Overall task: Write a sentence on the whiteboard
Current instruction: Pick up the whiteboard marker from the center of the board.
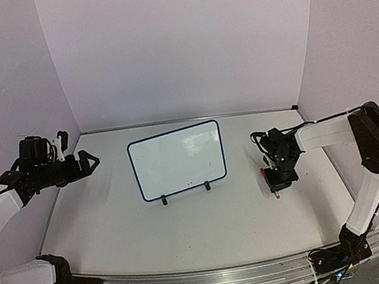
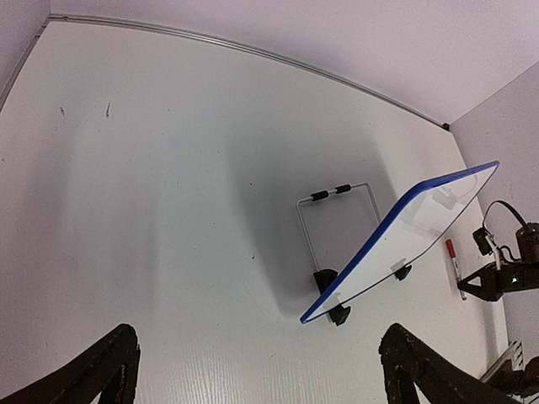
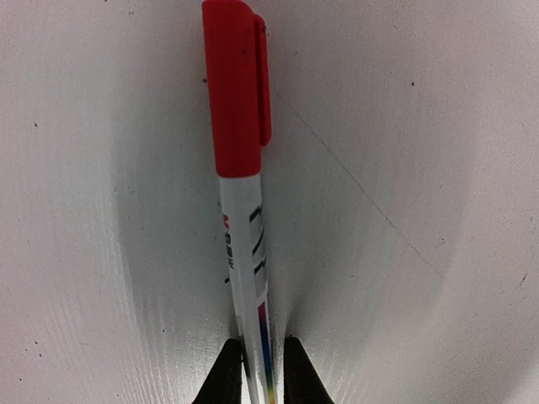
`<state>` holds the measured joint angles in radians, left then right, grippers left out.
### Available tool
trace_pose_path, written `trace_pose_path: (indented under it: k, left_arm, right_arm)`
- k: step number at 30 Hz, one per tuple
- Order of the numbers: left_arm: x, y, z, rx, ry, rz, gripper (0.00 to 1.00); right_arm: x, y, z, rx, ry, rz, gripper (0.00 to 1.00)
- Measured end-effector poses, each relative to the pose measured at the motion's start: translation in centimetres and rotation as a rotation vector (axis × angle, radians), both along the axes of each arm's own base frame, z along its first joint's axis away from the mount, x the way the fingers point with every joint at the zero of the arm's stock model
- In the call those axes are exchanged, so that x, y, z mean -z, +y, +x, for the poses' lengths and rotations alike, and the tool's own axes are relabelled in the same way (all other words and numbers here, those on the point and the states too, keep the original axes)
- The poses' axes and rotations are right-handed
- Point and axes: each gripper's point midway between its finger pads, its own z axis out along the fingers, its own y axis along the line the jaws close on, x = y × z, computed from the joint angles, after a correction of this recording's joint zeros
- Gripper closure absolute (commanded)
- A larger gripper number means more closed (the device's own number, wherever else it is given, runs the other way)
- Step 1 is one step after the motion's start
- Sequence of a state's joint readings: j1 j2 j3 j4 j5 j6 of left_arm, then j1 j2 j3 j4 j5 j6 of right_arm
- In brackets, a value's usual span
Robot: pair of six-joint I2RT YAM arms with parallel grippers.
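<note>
The whiteboard [image 1: 178, 159] stands tilted back on two black feet at the table's middle; in the left wrist view the whiteboard [image 2: 413, 231] shows nearly edge-on. Its face looks blank; the sentence is not in view. A white marker with a red cap [image 3: 240, 210] lies flat on the table to the board's right, also seen as the marker [image 1: 278, 196] [image 2: 455, 268]. My right gripper [image 1: 278, 183] [image 3: 255, 345] reaches down over it, its fingertips closed in around the barrel's middle. My left gripper [image 1: 92, 163] [image 2: 261, 362] hangs open to the board's left, holding nothing.
A wire stand [image 2: 337, 220] props the board from behind. White walls close the table at the back and sides, with a metal strip [image 2: 253, 52] along the back edge. An aluminium rail [image 1: 209, 280] runs across the near edge.
</note>
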<state>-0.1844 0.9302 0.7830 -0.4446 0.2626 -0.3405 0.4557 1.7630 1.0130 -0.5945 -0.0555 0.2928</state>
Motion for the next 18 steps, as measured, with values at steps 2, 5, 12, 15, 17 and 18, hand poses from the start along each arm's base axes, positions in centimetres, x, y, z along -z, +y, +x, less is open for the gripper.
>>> trace_pose_path:
  k: [2, 5, 12, 15, 17, 18]
  left_arm:
    - [0.0, -0.1, -0.1, 0.007, 0.001, -0.004, 0.01]
    - [0.0, -0.3, -0.1, 0.017, 0.002, -0.011, 0.01]
    - [-0.1, -1.4, -0.5, 0.057, 0.000, -0.009, 0.06]
    - [-0.1, -3.4, -1.4, 0.136, -0.009, 0.003, 0.08]
    - [-0.1, -5.0, -2.2, 0.206, -0.020, 0.018, 0.08]
    - [-0.2, -5.8, -2.7, 0.241, -0.028, 0.027, 0.08]
  right_arm:
    - [0.3, 0.1, 0.0, 0.001, 0.008, 0.004, 0.85]
    - [0.3, 0.3, 0.2, 0.000, 0.006, 0.011, 0.91]
    - [0.2, 0.6, 0.7, 0.016, -0.006, 0.022, 1.00]
    - [-0.6, 0.8, 0.6, 0.020, -0.011, 0.044, 1.00]
    - [-2.4, 1.3, 0.4, 0.018, -0.031, 0.086, 1.00]
    - [-3.8, 1.6, 0.2, 0.014, -0.049, 0.120, 1.00]
